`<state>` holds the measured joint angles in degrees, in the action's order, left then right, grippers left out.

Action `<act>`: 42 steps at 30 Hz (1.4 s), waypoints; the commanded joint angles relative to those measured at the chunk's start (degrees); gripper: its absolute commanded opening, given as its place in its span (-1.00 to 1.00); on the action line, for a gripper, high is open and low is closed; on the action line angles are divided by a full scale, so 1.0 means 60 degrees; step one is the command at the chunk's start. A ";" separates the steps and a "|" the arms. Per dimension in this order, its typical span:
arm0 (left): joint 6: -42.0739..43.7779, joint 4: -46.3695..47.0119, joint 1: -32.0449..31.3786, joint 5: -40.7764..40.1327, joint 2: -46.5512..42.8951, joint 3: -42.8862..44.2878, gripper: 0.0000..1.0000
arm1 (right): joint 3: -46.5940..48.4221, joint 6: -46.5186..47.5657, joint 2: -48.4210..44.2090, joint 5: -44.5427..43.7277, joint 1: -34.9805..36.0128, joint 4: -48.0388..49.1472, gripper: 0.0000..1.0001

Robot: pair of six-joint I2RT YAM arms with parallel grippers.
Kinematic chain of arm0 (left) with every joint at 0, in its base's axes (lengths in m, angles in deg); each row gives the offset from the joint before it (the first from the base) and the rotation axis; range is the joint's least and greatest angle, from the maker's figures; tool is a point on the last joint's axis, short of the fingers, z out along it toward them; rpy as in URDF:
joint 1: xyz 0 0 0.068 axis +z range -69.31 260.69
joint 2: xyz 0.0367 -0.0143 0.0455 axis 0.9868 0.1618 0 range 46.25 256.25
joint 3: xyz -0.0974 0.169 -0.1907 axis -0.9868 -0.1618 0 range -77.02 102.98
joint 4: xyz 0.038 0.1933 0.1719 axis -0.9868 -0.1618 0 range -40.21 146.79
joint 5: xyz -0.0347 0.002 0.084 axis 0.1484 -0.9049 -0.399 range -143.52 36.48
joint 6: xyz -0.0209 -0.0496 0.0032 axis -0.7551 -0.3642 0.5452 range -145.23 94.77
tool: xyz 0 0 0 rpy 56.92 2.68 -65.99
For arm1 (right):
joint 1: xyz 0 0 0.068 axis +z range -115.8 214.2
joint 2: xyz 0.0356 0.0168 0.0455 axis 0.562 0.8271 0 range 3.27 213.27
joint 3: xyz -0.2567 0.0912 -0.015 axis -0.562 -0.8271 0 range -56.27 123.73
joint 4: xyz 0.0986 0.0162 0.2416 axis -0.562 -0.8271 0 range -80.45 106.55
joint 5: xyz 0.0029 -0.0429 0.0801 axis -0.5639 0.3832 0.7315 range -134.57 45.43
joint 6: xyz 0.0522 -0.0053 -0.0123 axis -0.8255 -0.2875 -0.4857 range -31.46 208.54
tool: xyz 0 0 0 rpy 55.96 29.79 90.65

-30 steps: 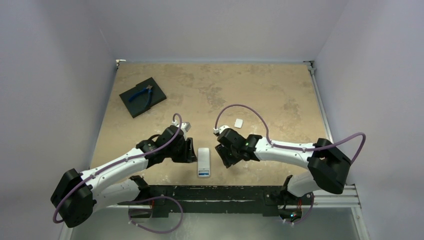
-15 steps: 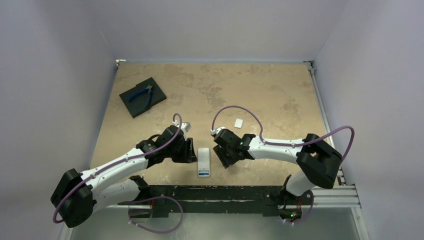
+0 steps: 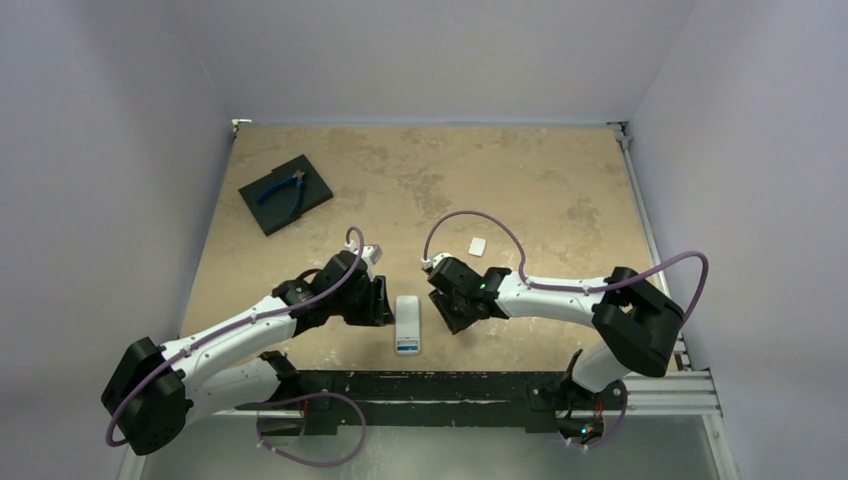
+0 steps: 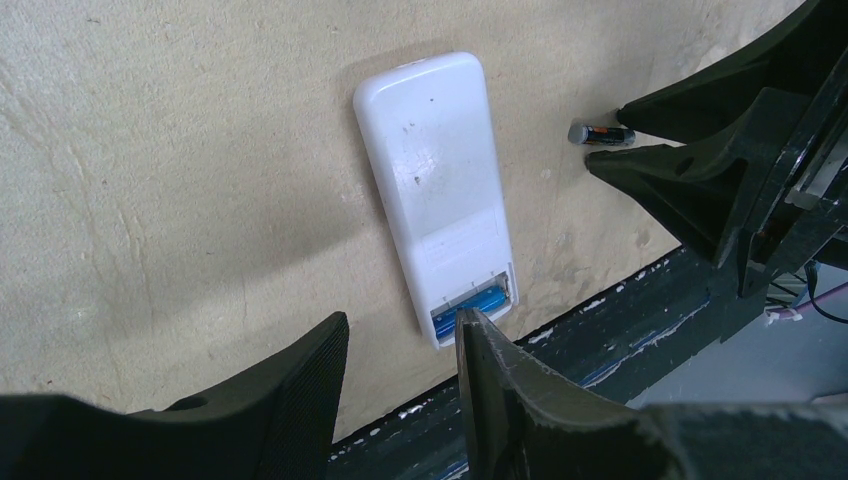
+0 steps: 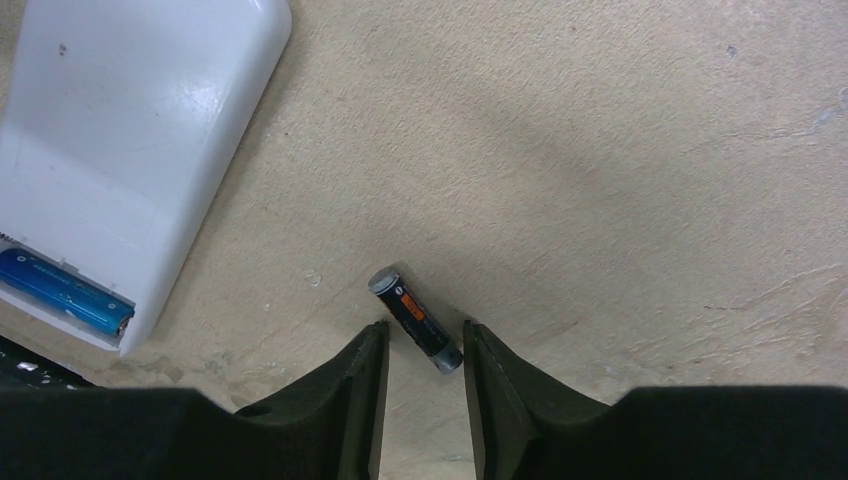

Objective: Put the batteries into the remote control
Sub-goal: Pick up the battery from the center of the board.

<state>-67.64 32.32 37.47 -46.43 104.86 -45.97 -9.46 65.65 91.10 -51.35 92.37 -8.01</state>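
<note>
The white remote control (image 3: 408,323) lies back-up near the table's front edge, also in the left wrist view (image 4: 433,180) and the right wrist view (image 5: 120,150). Its battery bay is uncovered and holds the blue battery (image 4: 470,304) (image 5: 62,290). The dark battery (image 5: 415,319) (image 4: 601,134) lies on the table just right of the remote, its lower end between my right gripper's (image 5: 421,345) open fingers. My left gripper (image 4: 400,335) is open and empty, just left of the remote's bay end. In the top view the left gripper (image 3: 383,303) and right gripper (image 3: 444,312) flank the remote.
A black square pad (image 3: 285,194) with blue-handled pliers (image 3: 283,188) sits at the far left. A small white piece (image 3: 478,245), perhaps the battery cover, lies behind the right arm. The table's dark front rail (image 3: 430,385) runs just below the remote.
The right gripper has come down a little and the right arm's elbow has moved left. The left arm and the remote have not moved.
</note>
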 commanded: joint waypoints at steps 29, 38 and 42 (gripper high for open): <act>-0.0038 0.0092 -0.0043 0.0053 -0.0262 0.0181 -0.13 | -0.0075 -0.0834 -0.0108 -0.0523 0.0720 -0.0459 -0.79; -0.0523 -0.0157 -0.0042 -0.0249 -0.0839 -0.0117 -0.13 | 0.0057 -0.0690 -0.0878 -0.0631 0.0753 -0.0581 -0.98; -0.0667 -0.0251 -0.0036 -0.0366 -0.1052 -0.0161 -0.13 | 0.0155 -0.0475 -0.1234 -0.0644 0.0771 -0.0625 -1.00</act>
<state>-69.83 31.40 37.47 -47.19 100.16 -46.21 -10.21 61.65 86.70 -53.93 96.57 -10.67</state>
